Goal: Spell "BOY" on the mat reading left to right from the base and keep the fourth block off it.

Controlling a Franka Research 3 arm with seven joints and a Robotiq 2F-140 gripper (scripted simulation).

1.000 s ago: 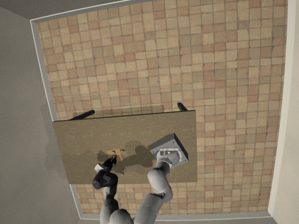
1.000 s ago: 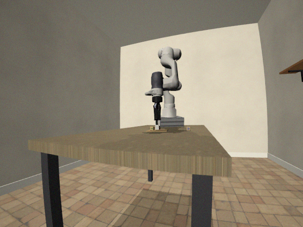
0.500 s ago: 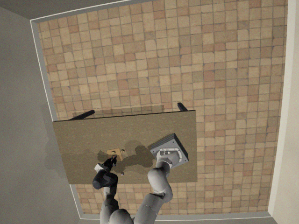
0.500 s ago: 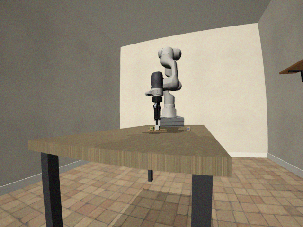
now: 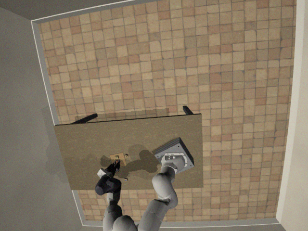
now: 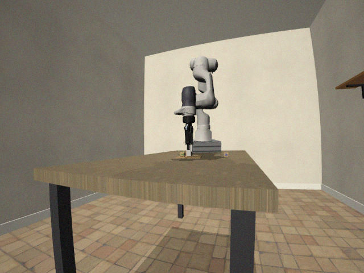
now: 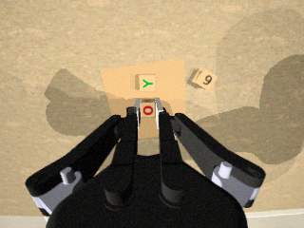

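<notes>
Table (image 5: 86,139) (image 6: 164,173) (image 7: 47,28) supports arm (image 5: 162,185) (image 6: 209,88). Gripper (image 5: 117,161) (image 6: 189,153) (image 7: 147,104) grasping O block (image 7: 148,111) over mat (image 5: 122,161) (image 6: 197,157) (image 7: 171,90). Y block (image 5: 116,157) (image 6: 182,154) (image 7: 146,83) on mat, near O block. Block marked 6 or 9 (image 5: 126,155) (image 7: 205,79) off mat, just beside edge. Remaining block (image 5: 125,179) (image 6: 226,154) on table, off mat; top letter too small to read.

No visible change across the last second.
In the top and exterior views, no shift can be made out in the arm (image 5: 162,186) (image 6: 210,88), the claw (image 5: 117,161) (image 6: 189,151) or the letter blocks between the two earlier moments and now. Any very slight movement at the claw's tips would be too small to be told, and no earlier wrist picture is given for comparison.
</notes>
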